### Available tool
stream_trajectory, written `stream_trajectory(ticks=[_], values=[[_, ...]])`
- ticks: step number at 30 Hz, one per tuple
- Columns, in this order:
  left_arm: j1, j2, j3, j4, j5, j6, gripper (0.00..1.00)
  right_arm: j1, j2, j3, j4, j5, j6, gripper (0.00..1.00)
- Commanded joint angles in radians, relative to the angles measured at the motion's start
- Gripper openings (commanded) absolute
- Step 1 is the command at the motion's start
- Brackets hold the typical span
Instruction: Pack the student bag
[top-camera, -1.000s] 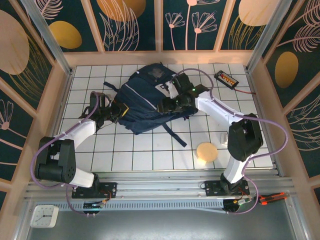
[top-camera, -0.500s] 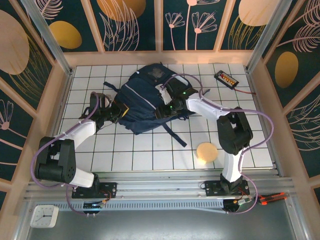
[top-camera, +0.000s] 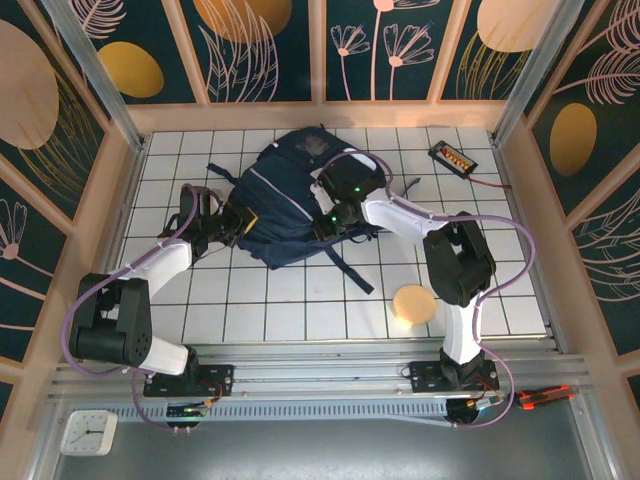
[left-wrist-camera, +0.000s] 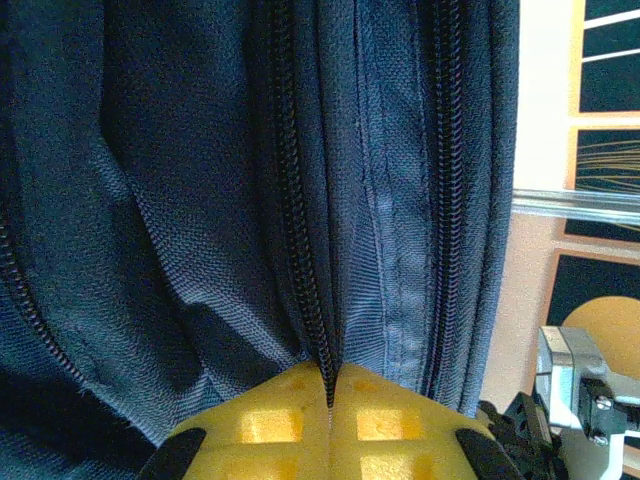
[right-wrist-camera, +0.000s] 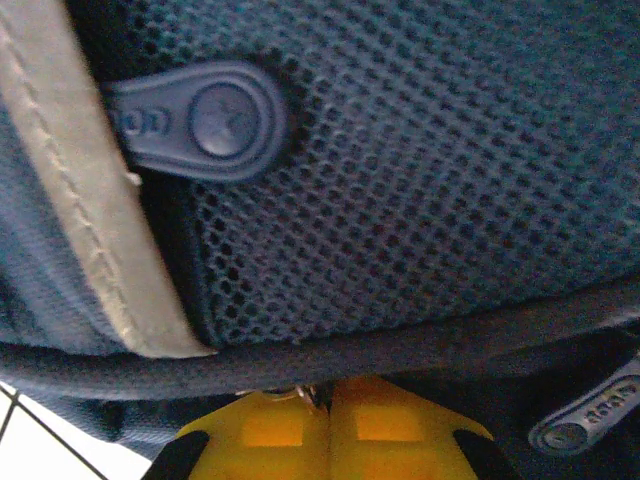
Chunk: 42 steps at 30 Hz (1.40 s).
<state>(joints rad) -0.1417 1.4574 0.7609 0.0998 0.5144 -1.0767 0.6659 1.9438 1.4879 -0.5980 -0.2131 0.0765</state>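
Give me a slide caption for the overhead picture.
Two robot arms at a navy student bag on a white tiled table, left pincer and right pincer both shut on it.

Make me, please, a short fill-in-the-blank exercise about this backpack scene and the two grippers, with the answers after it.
1. The left gripper pinches the student bag along a ____.
2. In the right wrist view, the right gripper sits just below a navy ____ panel of the bag.
3. The round tan disc lies on the white table, nearest the ____ arm.

Missing words: zipper; mesh; right.
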Motion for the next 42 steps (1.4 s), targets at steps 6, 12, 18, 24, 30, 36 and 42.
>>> stream_trajectory(ticks=[6, 12, 18, 24, 30, 36, 42], values=[[0.035, -0.038, 0.001, -0.085, -0.03, 0.056, 0.0, -0.113, -0.1, -0.065, -0.005, 0.085, 0.036, 0.0], [0.047, -0.049, -0.036, -0.053, -0.015, 0.037, 0.0, -0.176, -0.098, -0.06, -0.018, 0.081, 0.038, 0.0], [0.047, -0.044, -0.045, 0.013, 0.027, -0.013, 0.0, -0.102, -0.14, -0.083, 0.089, -0.14, 0.037, 0.36], [0.047, -0.043, -0.018, 0.009, 0.046, -0.025, 0.0, 0.002, -0.097, -0.082, 0.154, -0.144, 0.106, 0.49], [0.047, -0.041, -0.023, 0.026, 0.059, -0.044, 0.0, 0.011, -0.034, -0.058, 0.17, -0.095, 0.139, 0.5], [0.045, -0.035, -0.014, 0.032, 0.073, -0.059, 0.0, 0.024, 0.003, -0.028, 0.218, 0.002, 0.162, 0.48], [0.042, -0.025, -0.005, 0.038, 0.08, -0.073, 0.0, 0.041, 0.003, -0.023, 0.283, 0.119, 0.187, 0.24]])
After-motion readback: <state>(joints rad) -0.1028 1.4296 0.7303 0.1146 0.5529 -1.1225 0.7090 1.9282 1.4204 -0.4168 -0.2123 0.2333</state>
